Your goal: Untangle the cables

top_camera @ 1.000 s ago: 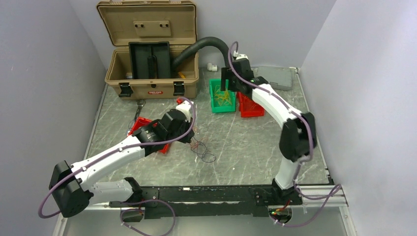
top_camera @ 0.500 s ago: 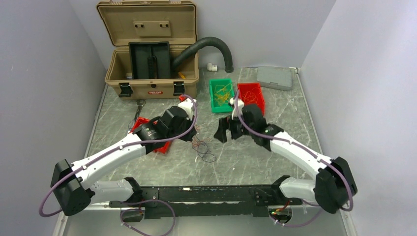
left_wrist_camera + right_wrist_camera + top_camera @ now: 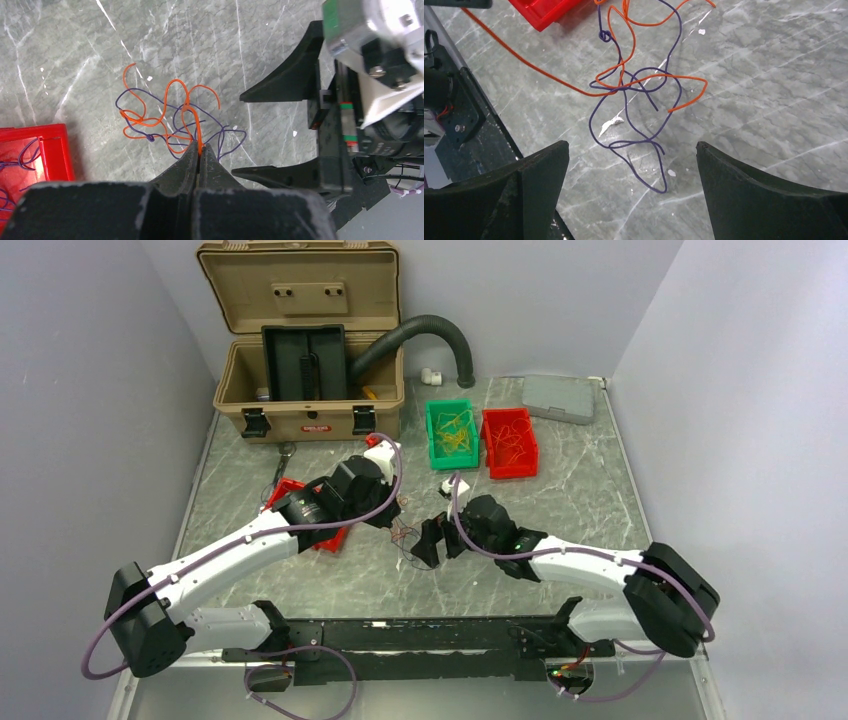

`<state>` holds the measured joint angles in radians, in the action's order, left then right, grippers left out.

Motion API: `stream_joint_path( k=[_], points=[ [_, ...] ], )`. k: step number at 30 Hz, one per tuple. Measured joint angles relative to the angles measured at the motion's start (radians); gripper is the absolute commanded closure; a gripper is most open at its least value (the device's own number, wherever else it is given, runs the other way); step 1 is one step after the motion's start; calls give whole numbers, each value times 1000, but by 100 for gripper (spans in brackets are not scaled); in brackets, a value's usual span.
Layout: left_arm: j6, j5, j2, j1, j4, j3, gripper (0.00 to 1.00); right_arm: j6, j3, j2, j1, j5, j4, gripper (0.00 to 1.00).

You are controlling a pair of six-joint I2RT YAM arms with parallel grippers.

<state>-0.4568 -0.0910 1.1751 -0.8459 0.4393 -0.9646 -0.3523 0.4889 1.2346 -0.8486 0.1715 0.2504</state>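
Orange thin wire (image 3: 197,129) clamped in left pincer (image 3: 200,148); right pincer (image 3: 631,150) gapes over purple thin wire (image 3: 600,20); biting both strands cd tighten knot.

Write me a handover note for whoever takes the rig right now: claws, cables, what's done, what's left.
Left claw: shut on an orange strand of the tangle.
Right claw: open, over the purple strand, holding nothing.
Cables: orange and purple, knotted together on the table between the arms.
Done: loose strands lie in the green bin and the red bin at the back.
Left: pull this tangle apart.
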Motion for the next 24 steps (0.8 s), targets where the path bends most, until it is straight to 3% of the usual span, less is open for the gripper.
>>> stream_joint_path(
  k=[13, 24],
  points=[
    [12, 54, 0, 0, -8, 0, 100, 47, 0, 56, -34, -14, 196, 0],
    [70, 187, -17, 0, 11, -56, 100, 275, 19, 10, -36, -9, 247, 0]
  ],
)
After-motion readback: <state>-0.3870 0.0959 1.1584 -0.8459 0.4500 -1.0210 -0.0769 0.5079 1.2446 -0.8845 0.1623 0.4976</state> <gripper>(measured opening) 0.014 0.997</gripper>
